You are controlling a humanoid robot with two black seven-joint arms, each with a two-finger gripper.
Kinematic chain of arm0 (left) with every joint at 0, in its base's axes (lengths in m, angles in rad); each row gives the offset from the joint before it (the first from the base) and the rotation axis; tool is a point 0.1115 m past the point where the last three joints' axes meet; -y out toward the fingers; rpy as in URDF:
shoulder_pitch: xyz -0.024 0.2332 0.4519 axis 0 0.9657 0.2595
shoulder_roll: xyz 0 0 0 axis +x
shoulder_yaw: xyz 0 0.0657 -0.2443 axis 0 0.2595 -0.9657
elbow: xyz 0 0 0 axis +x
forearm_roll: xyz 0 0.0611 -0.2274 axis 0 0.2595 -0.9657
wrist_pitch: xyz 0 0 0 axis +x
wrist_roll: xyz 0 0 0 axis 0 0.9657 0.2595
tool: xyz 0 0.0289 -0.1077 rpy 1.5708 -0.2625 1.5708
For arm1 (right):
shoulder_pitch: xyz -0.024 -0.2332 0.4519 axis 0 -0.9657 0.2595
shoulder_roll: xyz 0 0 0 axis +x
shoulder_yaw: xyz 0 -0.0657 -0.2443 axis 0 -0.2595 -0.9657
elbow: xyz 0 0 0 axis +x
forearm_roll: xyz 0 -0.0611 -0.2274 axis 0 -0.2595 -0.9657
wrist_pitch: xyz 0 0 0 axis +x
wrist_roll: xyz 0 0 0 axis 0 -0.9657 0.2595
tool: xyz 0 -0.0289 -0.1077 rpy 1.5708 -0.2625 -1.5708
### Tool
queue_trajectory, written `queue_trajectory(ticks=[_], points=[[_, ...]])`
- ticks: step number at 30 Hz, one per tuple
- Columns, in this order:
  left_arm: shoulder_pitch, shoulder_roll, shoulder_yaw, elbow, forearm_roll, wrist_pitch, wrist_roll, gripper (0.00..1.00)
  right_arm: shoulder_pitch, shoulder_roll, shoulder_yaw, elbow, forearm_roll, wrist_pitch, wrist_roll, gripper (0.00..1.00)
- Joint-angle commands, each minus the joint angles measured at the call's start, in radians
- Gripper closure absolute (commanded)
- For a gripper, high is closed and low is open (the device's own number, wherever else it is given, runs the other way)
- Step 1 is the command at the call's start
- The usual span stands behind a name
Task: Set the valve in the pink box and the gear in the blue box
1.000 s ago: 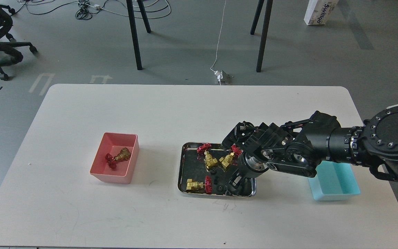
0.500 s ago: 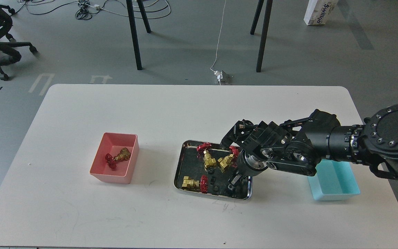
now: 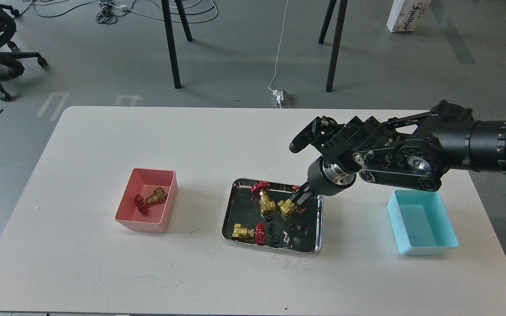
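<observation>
The steel tray (image 3: 228,210) at mid-table holds three brass valves (image 3: 263,201) with red handwheels and several tiny black gears (image 3: 275,239) along its near side. The pink box (image 3: 125,206) to the left holds one valve (image 3: 153,199). The blue box (image 3: 422,221) at the right looks empty. My right gripper (image 3: 300,197) points down over the tray's far right part, right beside the handwheel of the rightmost valve. Its fingers are dark and close together; I cannot tell whether they hold anything. My left arm is out of view.
The white table's (image 3: 103,272) back edge runs just behind my right arm. Black stand legs, cables and a power block lie on the floor beyond. An office chair stands at the far left.
My right arm has risen but is still over the tray. The tray has slid slightly left. The blue box is now fully uncovered.
</observation>
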Motion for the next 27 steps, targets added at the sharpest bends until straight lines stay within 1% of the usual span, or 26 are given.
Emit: queue_trajectory(ticks=[1, 5, 8, 11, 15, 18, 19, 21, 24, 27], points=[[0.000, 0.000, 0.003, 0.000, 0.002, 0.000, 0.000, 0.02, 0.020, -0.251, 0.020, 0.108, 0.004, 0.000, 0.003, 0.90], [0.005, 0.001, 0.000, 0.000, 0.002, -0.001, 0.000, 0.02, -0.006, -0.505, 0.017, 0.197, -0.005, 0.000, 0.004, 0.89], [0.010, 0.004, 0.000, 0.002, 0.002, 0.000, -0.001, 0.02, -0.073, -0.639, 0.018, 0.227, -0.016, 0.000, 0.004, 0.89], [0.010, 0.004, 0.000, 0.002, 0.002, 0.000, -0.001, 0.02, -0.122, -0.710, 0.022, 0.228, -0.019, 0.000, 0.004, 0.89], [0.010, 0.004, -0.002, 0.002, 0.002, 0.000, -0.001, 0.02, -0.179, -0.727, 0.037, 0.216, -0.039, 0.000, 0.004, 0.86], [0.010, 0.003, -0.002, 0.002, 0.002, -0.001, 0.000, 0.02, -0.210, -0.725, 0.067, 0.201, -0.041, 0.000, 0.004, 0.75], [0.010, 0.004, -0.002, 0.002, 0.002, -0.001, 0.000, 0.02, -0.219, -0.722, 0.080, 0.196, -0.041, 0.000, 0.004, 0.67], [0.010, 0.004, -0.002, 0.002, 0.002, -0.001, 0.000, 0.02, -0.239, -0.716, 0.103, 0.190, -0.041, 0.000, 0.004, 0.45], [0.010, 0.004, -0.002, 0.002, 0.002, 0.000, 0.000, 0.02, -0.268, -0.704, 0.136, 0.175, -0.039, 0.000, 0.006, 0.21], [0.010, 0.006, 0.000, 0.002, 0.002, 0.002, 0.000, 0.02, -0.294, -0.678, 0.169, 0.168, -0.033, 0.000, 0.004, 0.19]])
